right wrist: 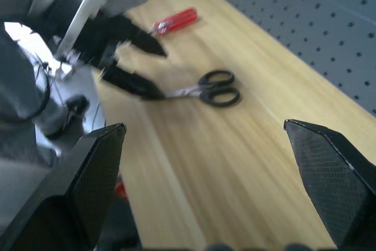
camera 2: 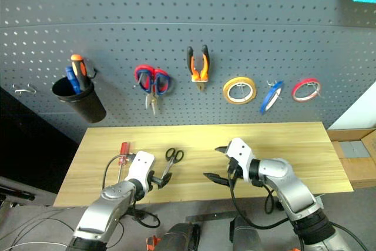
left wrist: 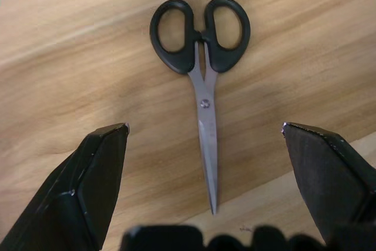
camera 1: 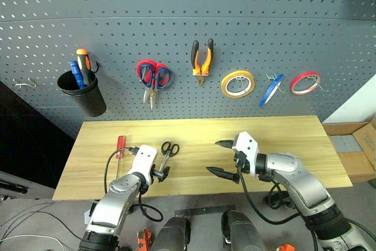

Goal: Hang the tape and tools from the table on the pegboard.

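Observation:
Small black-handled scissors lie flat on the light wood table, blades pointing at the front edge. My left gripper hovers open just above the blade tips; in the left wrist view the scissors lie between its spread fingers. A red-handled screwdriver lies to the left of the scissors. My right gripper stands open over the table's middle, holding nothing. On the dark grey pegboard hang the orange-and-black pliers and the blue tape.
Also on the pegboard are a black cup of orange and blue-handled tools, red-and-blue scissors, a yellow tape roll and a red tape roll. A cardboard box stands off the table's right end.

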### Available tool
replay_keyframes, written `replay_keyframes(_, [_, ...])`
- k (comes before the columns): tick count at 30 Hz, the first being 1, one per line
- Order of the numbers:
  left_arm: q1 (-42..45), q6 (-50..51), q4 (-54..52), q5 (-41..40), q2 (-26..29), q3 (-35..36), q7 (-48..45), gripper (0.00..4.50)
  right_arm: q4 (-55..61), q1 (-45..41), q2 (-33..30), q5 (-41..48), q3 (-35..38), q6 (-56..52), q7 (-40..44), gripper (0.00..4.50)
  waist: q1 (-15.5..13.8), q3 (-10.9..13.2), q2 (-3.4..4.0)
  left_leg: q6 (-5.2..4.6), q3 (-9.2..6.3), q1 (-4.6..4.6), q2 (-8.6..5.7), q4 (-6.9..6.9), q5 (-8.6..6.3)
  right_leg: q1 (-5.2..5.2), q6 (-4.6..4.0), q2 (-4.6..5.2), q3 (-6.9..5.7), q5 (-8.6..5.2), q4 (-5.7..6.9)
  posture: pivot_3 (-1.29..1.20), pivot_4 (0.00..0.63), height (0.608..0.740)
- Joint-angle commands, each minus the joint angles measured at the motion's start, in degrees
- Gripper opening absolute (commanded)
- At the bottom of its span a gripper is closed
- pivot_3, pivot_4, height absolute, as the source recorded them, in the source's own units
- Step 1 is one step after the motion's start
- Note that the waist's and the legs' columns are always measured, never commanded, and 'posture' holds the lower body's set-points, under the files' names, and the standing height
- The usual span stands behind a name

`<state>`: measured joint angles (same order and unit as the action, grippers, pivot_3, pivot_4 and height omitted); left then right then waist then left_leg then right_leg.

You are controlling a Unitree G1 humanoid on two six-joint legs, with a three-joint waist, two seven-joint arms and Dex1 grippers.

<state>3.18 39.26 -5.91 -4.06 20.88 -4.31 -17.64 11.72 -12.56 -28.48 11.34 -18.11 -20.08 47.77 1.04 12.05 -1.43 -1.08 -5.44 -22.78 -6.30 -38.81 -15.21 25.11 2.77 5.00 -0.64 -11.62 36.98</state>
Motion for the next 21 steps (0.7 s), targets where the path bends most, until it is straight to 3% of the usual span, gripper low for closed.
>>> replay_keyframes(1, [1.66, -0.12, 1.17, 1.36, 0.26, -1.05, -0.08, 4.50, 1.64, 0.23, -0.54, -1.29, -0.76, 1.92, 0.90, 4.48, -0.08, -0.03, 0.03, 0.00, 0.00, 0.01, 0.00, 0.00, 0.00, 0.00, 0.00, 0.00, 0.01, 0.00, 0.01, -0.04, 0.170, 0.740])
replay_keyframes(16, [8.14, 2.95, 9.64, 3.70, -1.26, -3.11, 1.36, 4.50, -0.07, 0.99, 0.32, -3.27, 0.62, 6.02, -0.58, 4.48, -0.07, -0.05, 0.02, 0.01, -0.01, 0.02, 0.00, 0.00, 0.00, -0.01, 0.00, 0.01, 0.03, 0.00, 0.01, -0.05, 0.178, 0.740])
replay_keyframes(19, [8.94, 4.53, 11.15, 4.72, -1.19, -4.06, 1.59, 3.91, 0.03, 1.11, 0.54, -3.65, 0.60, 5.88, -1.06, 4.50, -0.07, -0.04, 0.01, 0.01, -0.01, 0.01, -0.01, -0.01, 0.00, -0.03, 0.00, 0.01, 0.02, 0.00, 0.00, -0.06, 0.181, 0.740])
replay_keyframes(21, [9.24, 4.63, 11.77, 5.01, -1.12, -4.09, 1.61, 3.22, -0.06, 1.06, 0.71, -3.78, 0.69, 5.86, -1.35, 4.50, -0.07, -0.04, 0.01, 0.01, -0.01, 0.01, -0.01, -0.01, 0.00, -0.03, 0.00, 0.01, 0.02, 0.00, 0.00, -0.06, 0.181, 0.740])
